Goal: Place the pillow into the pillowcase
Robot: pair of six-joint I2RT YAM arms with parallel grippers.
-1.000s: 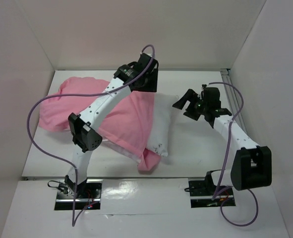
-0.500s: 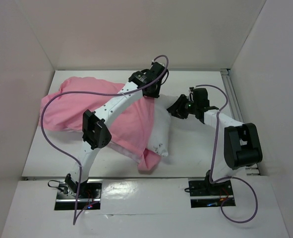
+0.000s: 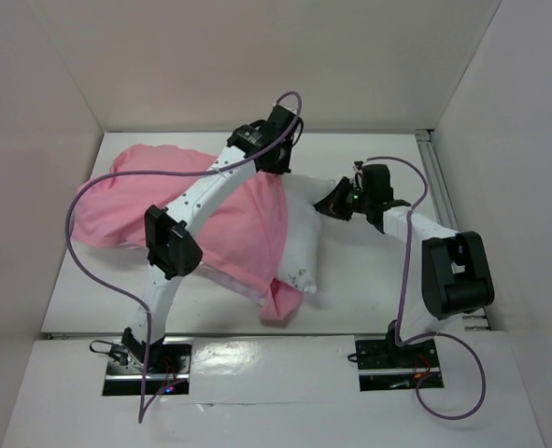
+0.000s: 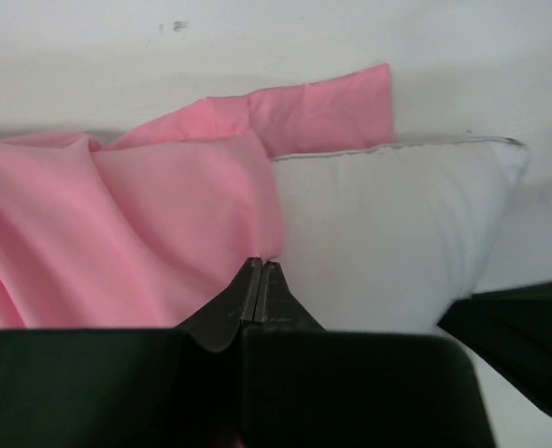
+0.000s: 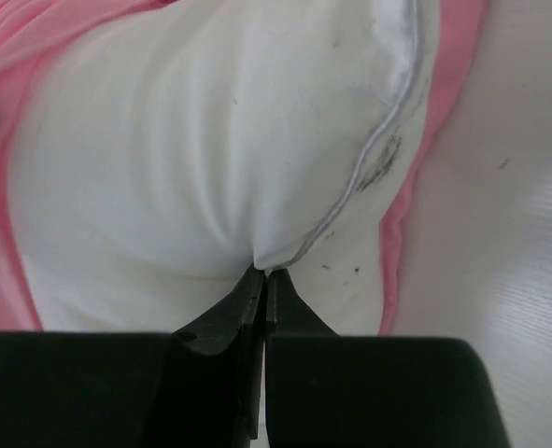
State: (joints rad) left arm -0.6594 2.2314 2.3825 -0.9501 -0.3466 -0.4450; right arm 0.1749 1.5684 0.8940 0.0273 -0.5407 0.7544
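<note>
The white pillow (image 3: 304,238) lies mid-table, its left part inside the pink pillowcase (image 3: 117,205) and its right end sticking out. My left gripper (image 3: 276,174) is at the far side of the pillowcase's mouth. In the left wrist view its jaws (image 4: 260,267) are shut on the pink hem (image 4: 117,233), right where it meets the pillow (image 4: 388,233). My right gripper (image 3: 332,205) is at the pillow's right edge. Its jaws (image 5: 264,273) are shut on the piped seam of the pillow (image 5: 191,140), and the fabric puckers at the tips. A strip of pillowcase (image 5: 458,56) shows beneath.
White walls box the table on the left, back and right. A metal rail (image 3: 434,177) runs along the right edge. A pink corner (image 3: 277,303) hangs toward the near edge. Purple cables (image 3: 89,252) loop off both arms. The dark right gripper (image 4: 523,327) shows in the left wrist view.
Both grippers have gone from open to shut. The right gripper moved left onto the pillow's edge. The left gripper came down onto the pillowcase's hem.
</note>
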